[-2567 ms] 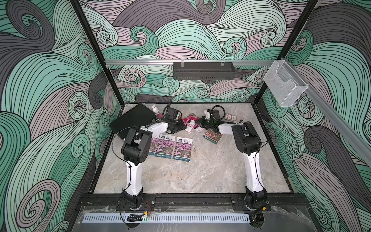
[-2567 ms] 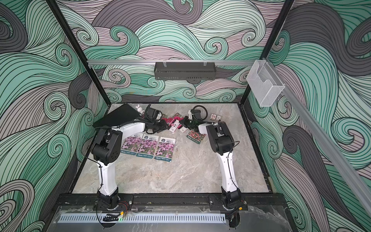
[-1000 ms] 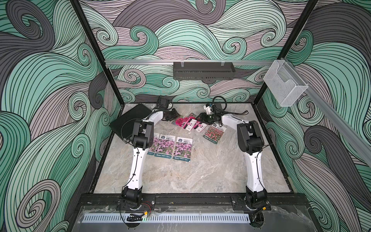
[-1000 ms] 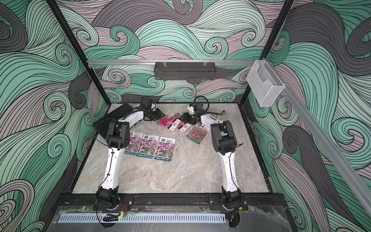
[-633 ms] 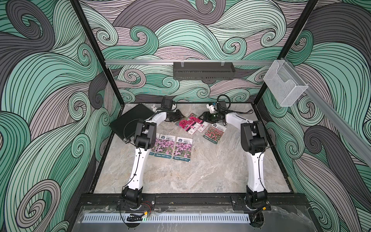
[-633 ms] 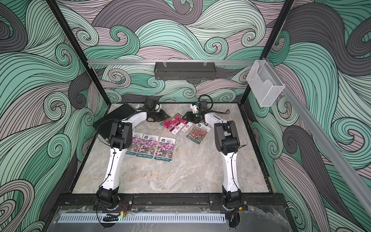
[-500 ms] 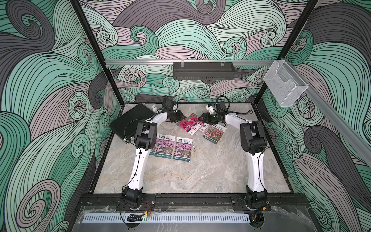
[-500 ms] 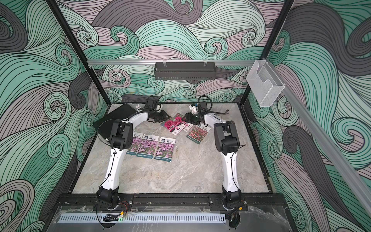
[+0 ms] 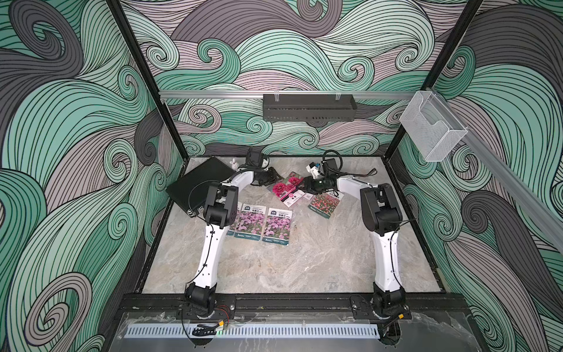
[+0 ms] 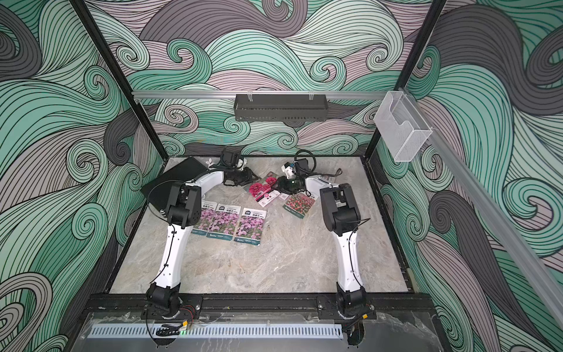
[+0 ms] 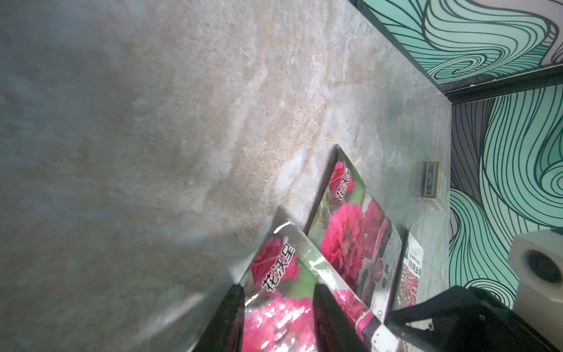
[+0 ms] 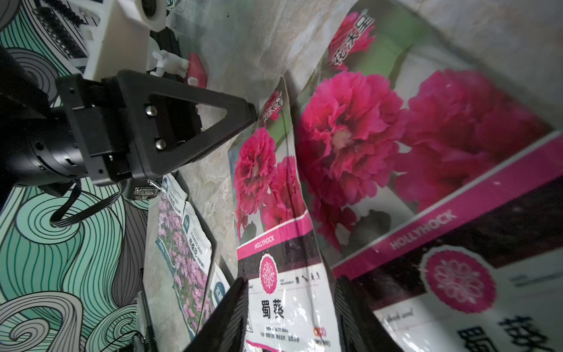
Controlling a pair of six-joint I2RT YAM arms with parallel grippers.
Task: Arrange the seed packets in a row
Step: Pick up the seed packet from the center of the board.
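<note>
Straddling opposite short ends of one glossy magenta-bloom seed packet, far-centre on the marble worktop: left claw part-open at its far-left end, right claw part-open around near-right end. Long axis runs claw to claw.

Six seed packets show in both top views. Three are purple-pink field packets lying in a row at about 9 o'clock from the worktop's middle, the leftmost partly hidden behind an arm. Two are magenta bloom packets overlapping at about 12 o'clock. One is a red-pink field packet at about 1 o'clock. One large flat black case sits at 10 o'clock. One small white figure stands beside it, a rabbit. One small box lies by the wall in the left wrist view. Two robot arms stand on the black rail at the worktop's front edge.
</note>
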